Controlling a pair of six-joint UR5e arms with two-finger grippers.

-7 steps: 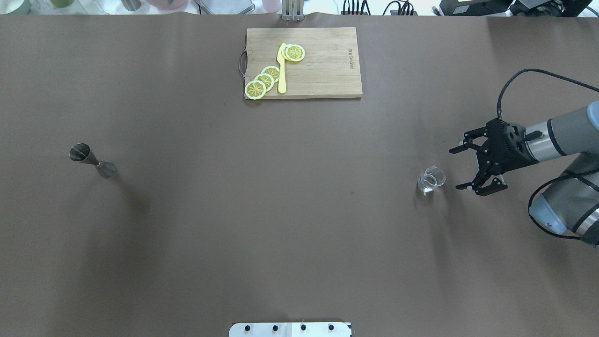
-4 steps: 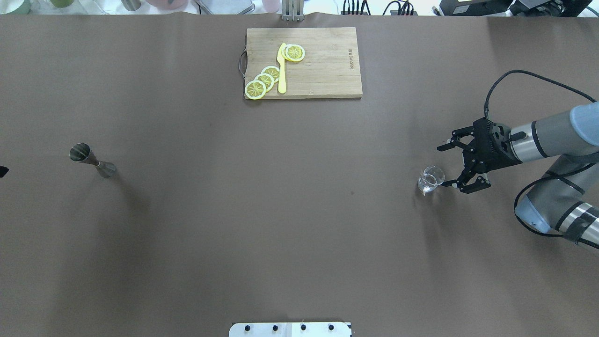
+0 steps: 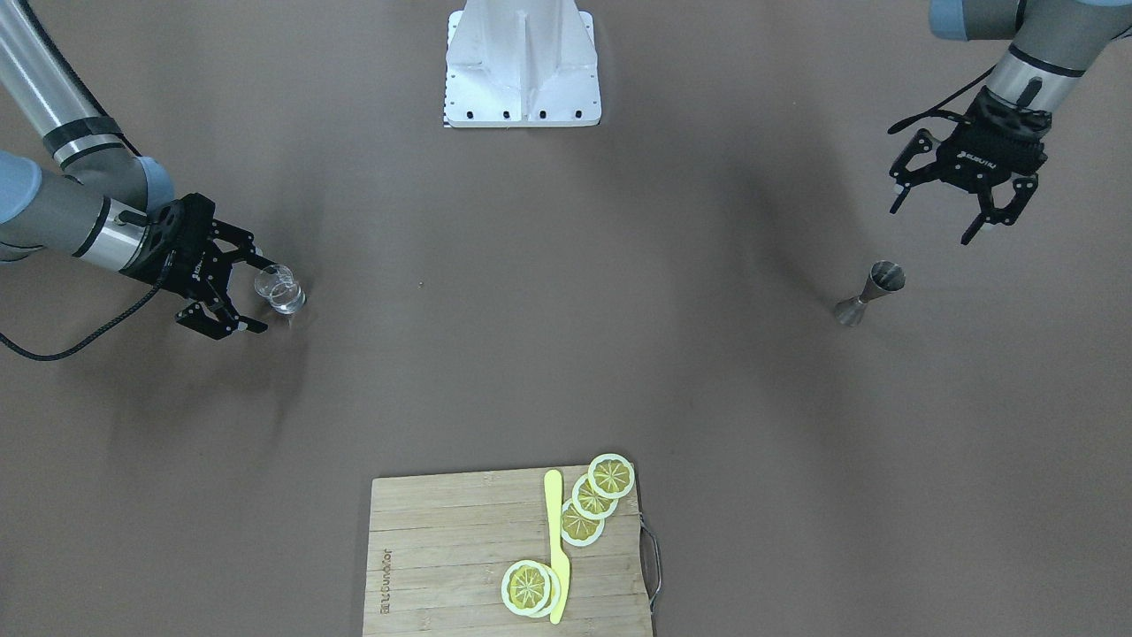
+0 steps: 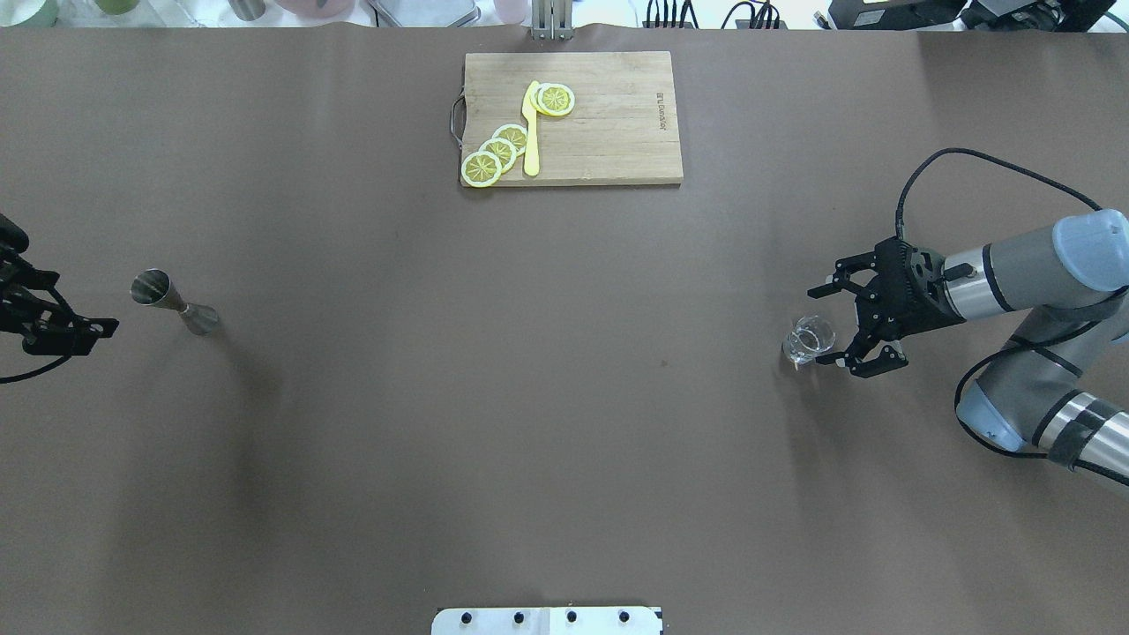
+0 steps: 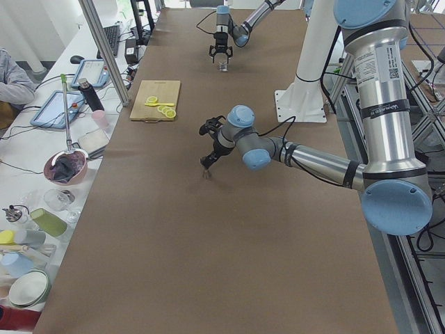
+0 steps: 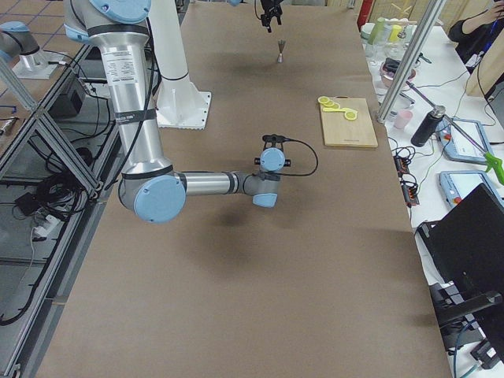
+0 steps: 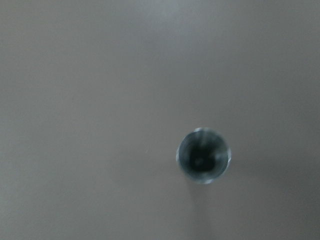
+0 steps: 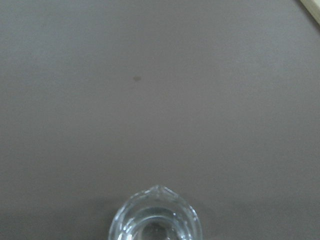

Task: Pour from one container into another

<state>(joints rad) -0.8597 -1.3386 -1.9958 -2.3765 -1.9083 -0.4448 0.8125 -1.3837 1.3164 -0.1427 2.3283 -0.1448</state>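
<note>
Brown desk [image 4: 564, 397]: beaker [image 4: 810, 341] near its right edge, right gripper [image 4: 829, 326] spread wide just beside it; jigger [image 4: 172, 300] near left edge, left gripper [image 3: 930, 224] wide, apart.

The right arm [image 4: 1014, 273] reaches in low, forearm close to level, wrist turned so that the right gripper [image 4: 818, 324] points down, tilted toward the middle. Its two black fingers [image 4: 873, 362] are spread wide, one lying farther out from the robot's base than the other. On the opposite side the left arm [image 3: 1035, 35] stretches outward with its wrist bent over, and the left gripper [image 3: 930, 226] hangs pointing downward, its jaws also spread wide and holding nothing.
</note>
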